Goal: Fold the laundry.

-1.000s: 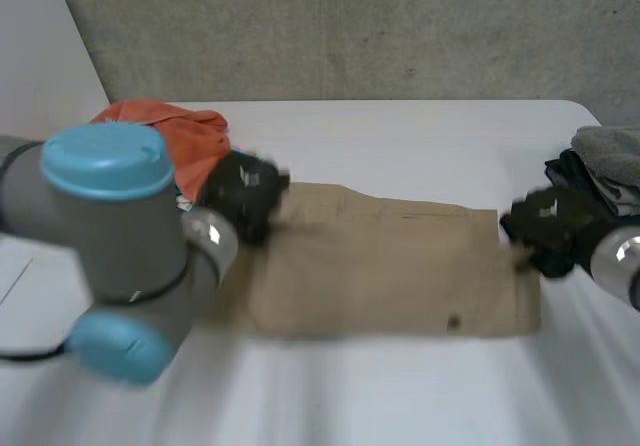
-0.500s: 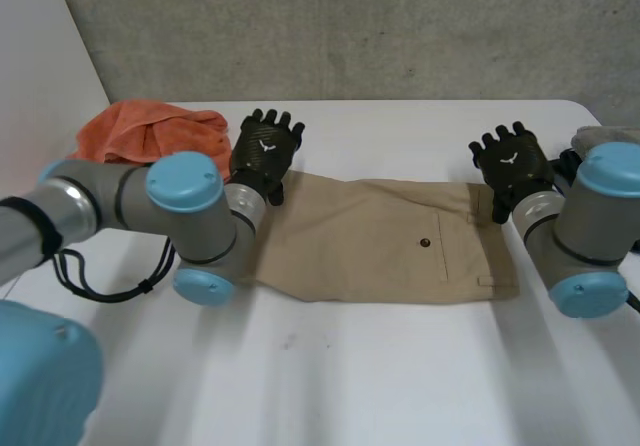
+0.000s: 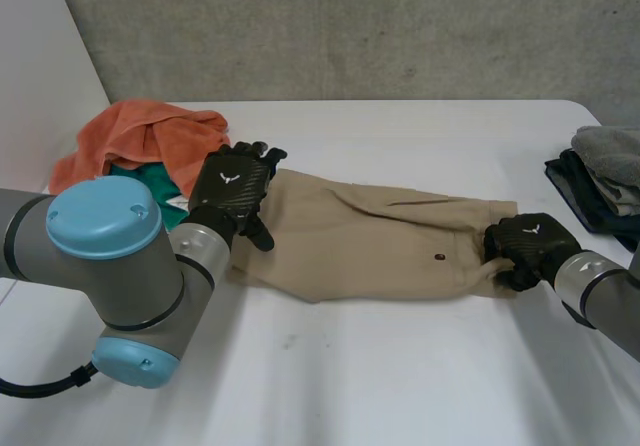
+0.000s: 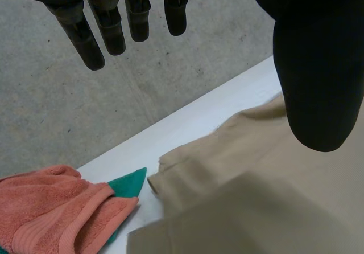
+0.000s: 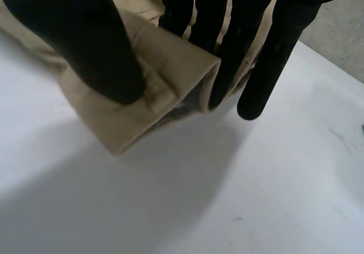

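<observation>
A pair of tan shorts (image 3: 370, 241) lies across the middle of the white table (image 3: 400, 386). My left hand (image 3: 232, 188) hovers over the shorts' left end, fingers straight and spread, holding nothing. In the left wrist view its fingers (image 4: 85, 32) and thumb (image 4: 318, 66) stand apart above the tan cloth (image 4: 256, 197). My right hand (image 3: 527, 246) is at the shorts' right end, curled round the near corner. In the right wrist view the thumb (image 5: 85, 43) presses the folded waistband (image 5: 165, 66) against the fingers behind it.
An orange towel (image 3: 150, 136) and a green cloth (image 3: 150, 184) lie in a heap at the back left, close to my left hand. A stack of grey and dark clothes (image 3: 605, 171) sits at the right edge. A concrete wall rises behind the table.
My right hand has come down to the shorts' near right corner and closed on it. My left hand has moved lower over the left end, still open. The shorts have shifted and rumpled.
</observation>
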